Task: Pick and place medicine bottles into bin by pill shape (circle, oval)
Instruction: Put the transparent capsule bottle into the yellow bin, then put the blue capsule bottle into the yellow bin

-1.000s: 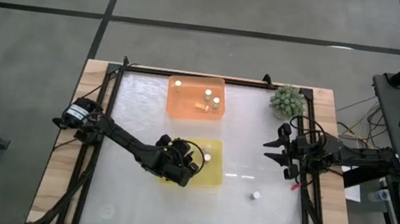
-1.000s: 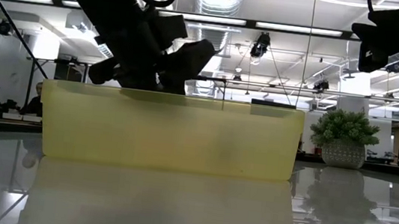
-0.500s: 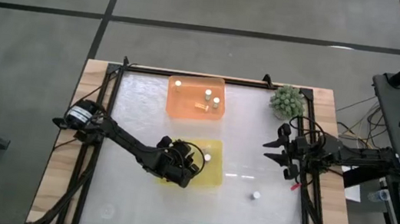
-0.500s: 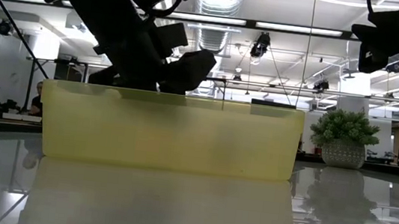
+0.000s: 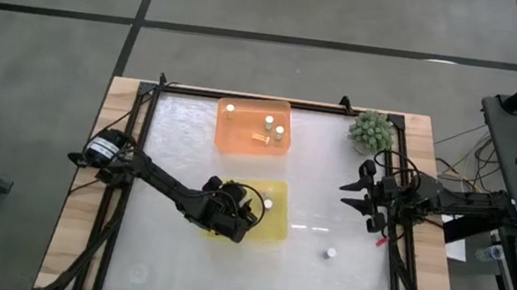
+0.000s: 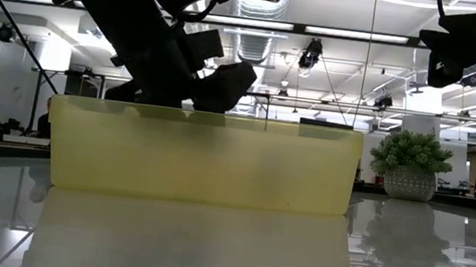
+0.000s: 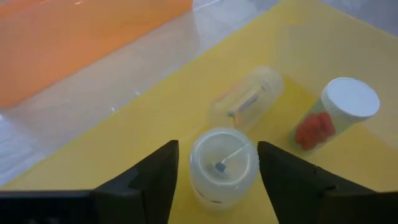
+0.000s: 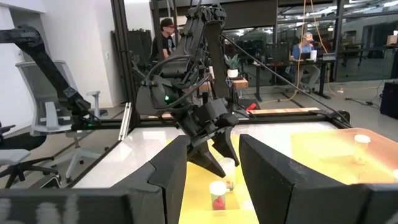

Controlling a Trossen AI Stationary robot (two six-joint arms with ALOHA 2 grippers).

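Note:
My left gripper (image 7: 217, 171) hangs open over the yellow bin (image 5: 272, 229). Its fingers stand on either side of a small pale medicine bottle (image 7: 222, 167) that rests on the bin's floor, and a gap shows beside one finger. In the same bin a second bottle (image 7: 245, 99) lies on its side. A third (image 7: 339, 115), white-capped with reddish pills, stands upright. The orange bin (image 5: 230, 136) at the far side holds several bottles. One bottle (image 5: 330, 254) stands alone on the table. My right gripper (image 5: 350, 197) waits open at the table's right edge with nothing between its fingers.
A green spiky plant ball (image 5: 371, 132) in a pot sits at the far right corner. A black frame (image 5: 144, 140) runs around the glossy table top. In the low view the yellow bin's near wall (image 6: 204, 157) hides what lies inside it.
In the low view my left gripper has sunk slightly toward the yellow bin's rim. The bins and the loose bottle have kept still.

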